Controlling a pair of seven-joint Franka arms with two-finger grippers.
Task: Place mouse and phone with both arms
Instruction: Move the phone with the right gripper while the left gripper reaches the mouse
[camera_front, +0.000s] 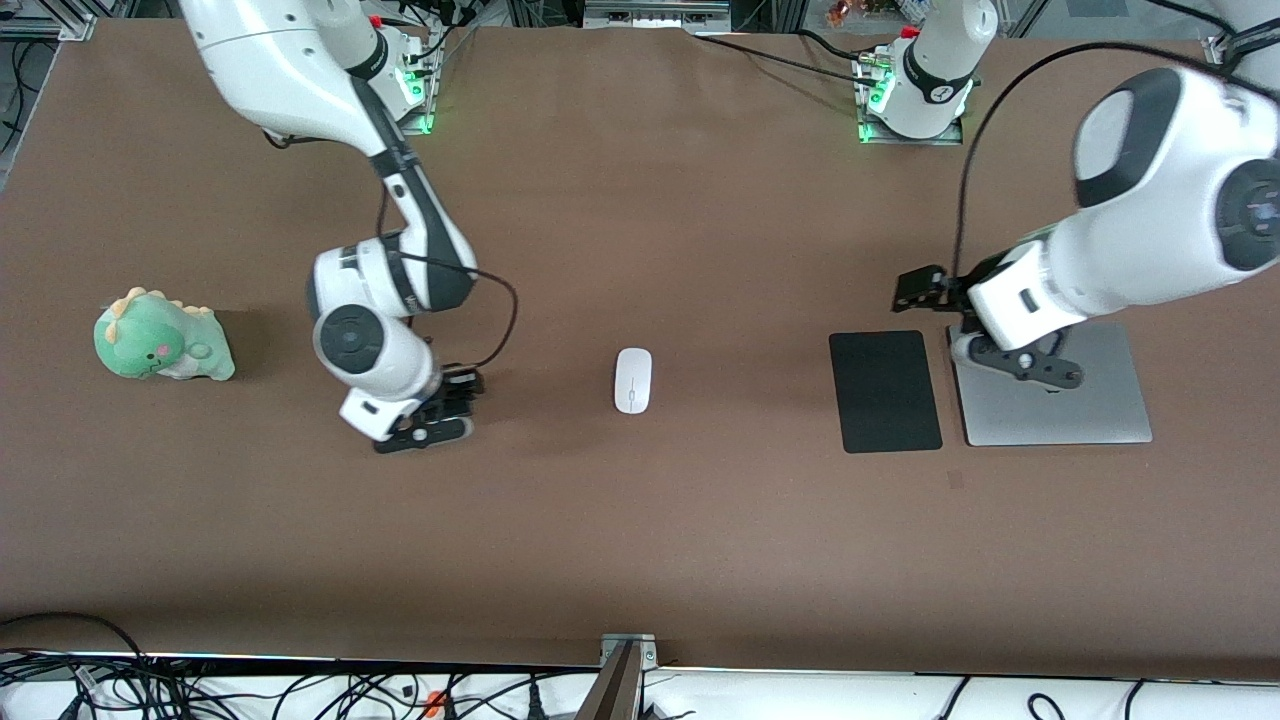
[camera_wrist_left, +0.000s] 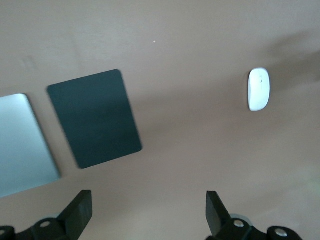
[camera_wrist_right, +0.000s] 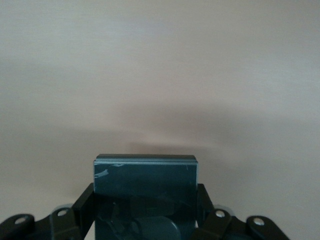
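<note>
I work from the back edge inward. The right gripper (camera_front: 425, 425) is low over the bare table (camera_front: 640, 540) toward the right arm's end, its jaws clenched on the phone (camera_wrist_right: 145, 187); I'd keep that grip square and lift straight before carrying. The mouse (camera_front: 632, 380) lies mid-table, untouched. The left gripper (camera_front: 1015, 360) hovers with jaws released over the silver plate (camera_front: 1100, 420), just beside the black pad (camera_front: 885, 391). I'd swing it over the mouse, aligning the fingers (camera_wrist_left: 80, 212) across its narrow width.
</note>
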